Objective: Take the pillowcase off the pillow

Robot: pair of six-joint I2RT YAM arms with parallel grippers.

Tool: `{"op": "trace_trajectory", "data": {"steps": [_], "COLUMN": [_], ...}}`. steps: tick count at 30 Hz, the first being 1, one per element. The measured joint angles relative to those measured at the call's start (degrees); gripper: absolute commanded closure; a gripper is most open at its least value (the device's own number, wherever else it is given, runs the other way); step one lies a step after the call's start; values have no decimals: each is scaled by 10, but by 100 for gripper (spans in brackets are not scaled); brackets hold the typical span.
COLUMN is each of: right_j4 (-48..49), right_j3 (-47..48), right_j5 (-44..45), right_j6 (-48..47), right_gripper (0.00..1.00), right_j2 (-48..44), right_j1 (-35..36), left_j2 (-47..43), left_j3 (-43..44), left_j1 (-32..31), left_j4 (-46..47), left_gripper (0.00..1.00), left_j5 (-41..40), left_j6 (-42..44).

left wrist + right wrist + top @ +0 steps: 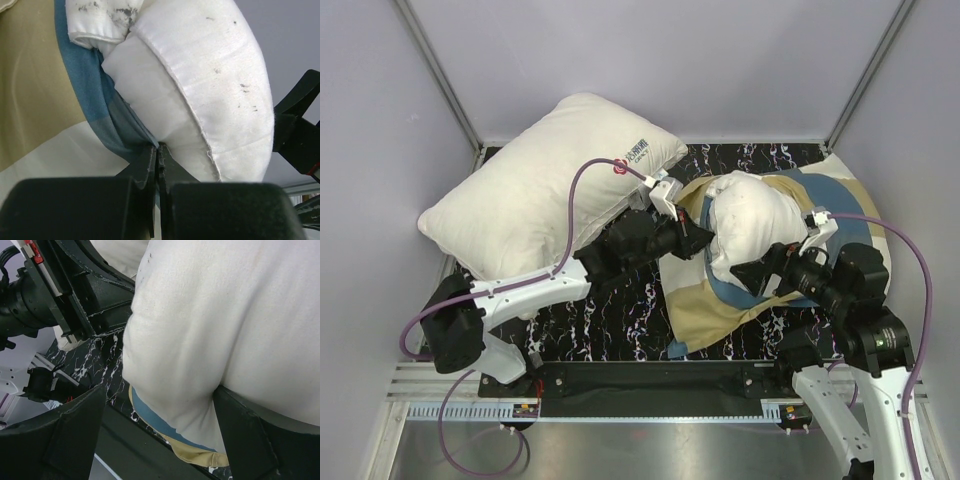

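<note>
The pillow (750, 215) lies half bared, toward the table's (620, 330) right edge.
My left gripper (158, 147) is clamped on the pillowcase (95, 85); my right gripper (160, 390) stands wide open around the pillow.

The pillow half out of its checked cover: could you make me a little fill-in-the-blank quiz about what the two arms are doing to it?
1. The left gripper is ____ on the edge of the pillowcase.
2. The right gripper stands ____, with one finger on each side of the pillow.
3. The pillowcase has patches of tan, cream and ____.
Missing words: shut; open; blue.
</note>
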Motion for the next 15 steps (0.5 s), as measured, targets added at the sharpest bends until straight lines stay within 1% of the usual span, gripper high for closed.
{"op": "trace_trajectory", "data": {"steps": [9, 12, 15], "right_j4": [16, 21, 27], "right_j3": [-3, -12, -24], "right_j5": [7, 31, 74], "right_j6": [-4, -8, -8], "right_gripper": [3, 3, 3], "right_j2": [38, 50, 67], "right_j1": [6, 29, 75], "left_j2": [2, 10, 18], "left_j3": [3, 23, 41], "left_j1": [1, -3, -7], "left_j4": [-15, -20, -33], "left_gripper": [100, 100, 100], "left_j5": [25, 32, 35], "left_j6": [1, 4, 12]}}
